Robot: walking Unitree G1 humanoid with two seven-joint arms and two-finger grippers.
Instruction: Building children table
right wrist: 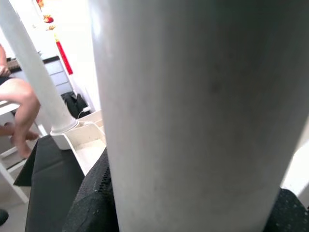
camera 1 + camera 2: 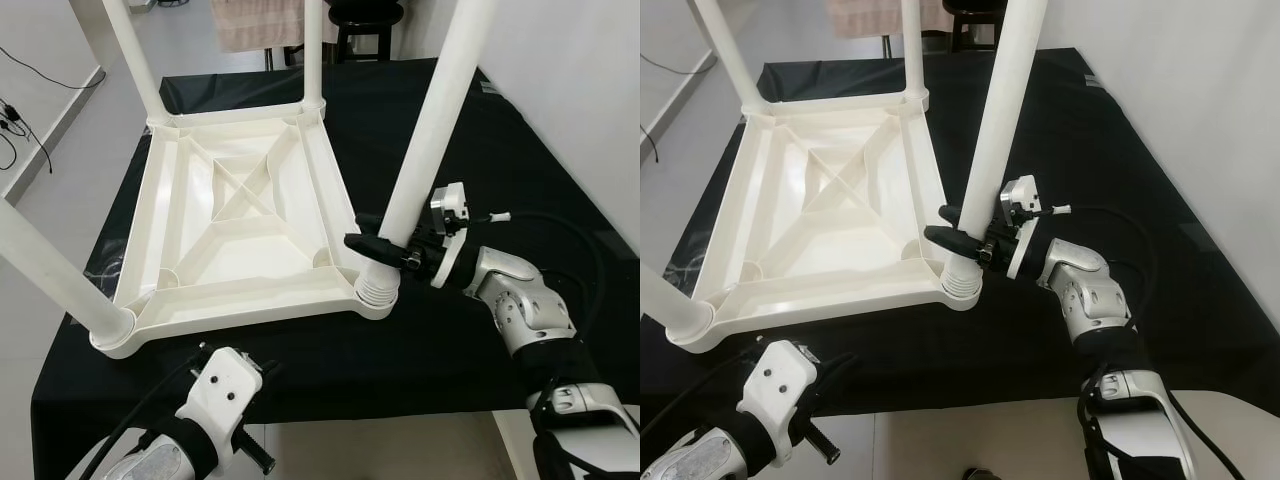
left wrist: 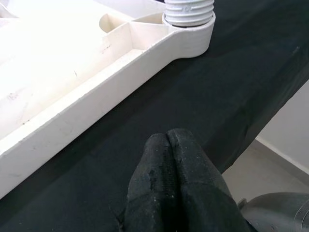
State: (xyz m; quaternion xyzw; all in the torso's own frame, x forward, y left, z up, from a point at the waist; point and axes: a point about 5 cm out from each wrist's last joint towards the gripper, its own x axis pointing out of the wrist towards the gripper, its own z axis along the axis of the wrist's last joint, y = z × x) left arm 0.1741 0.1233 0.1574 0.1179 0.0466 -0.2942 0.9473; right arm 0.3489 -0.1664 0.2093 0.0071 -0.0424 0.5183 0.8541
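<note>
A white plastic children's table (image 2: 240,215) lies upside down on a black cloth. Its legs stand upward at the corners. My right gripper (image 2: 390,250) is shut on the near-right leg (image 2: 430,130), low down, just above the threaded collar (image 2: 377,290) where the leg enters its corner socket. In the right wrist view that leg (image 1: 193,121) stands between the black fingers (image 1: 91,203). My left gripper (image 3: 167,137) is shut with nothing in it, hovering over the cloth near the front edge, short of the tabletop's near rim (image 3: 72,111). Its white wrist (image 2: 225,385) is at the lower left.
The black-covered work surface (image 2: 450,360) ends close in front of me, with floor below. A white wall runs along the right. A dark stool (image 2: 365,25) and a hanging towel (image 2: 260,22) stand behind. Cables (image 2: 15,120) hang against a wall at left. A seated person's leg (image 1: 19,106) is beyond.
</note>
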